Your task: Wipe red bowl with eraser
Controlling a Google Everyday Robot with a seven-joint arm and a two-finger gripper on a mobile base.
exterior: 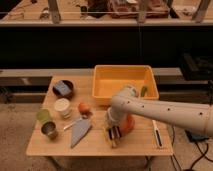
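Observation:
The red bowl (pixel 128 124) sits on the wooden table (pixel 140 145) in front of the tub. Only its right part shows past my arm. My gripper (pixel 115 132) points down at the bowl's left front edge, low over the table. Something dark shows at its tip, but I cannot tell whether that is the eraser. No eraser lies apart on the table.
A big yellow-orange tub (pixel 125 82) stands behind the bowl. A white-handled tool (pixel 157 134) lies to the right. To the left are a grey flat tool (pixel 79 131), an orange (pixel 84 107), a white cup (pixel 62 107), a green cup (pixel 43 116), a metal cup (pixel 49 130) and a purple bowl (pixel 63 89) holding a blue block.

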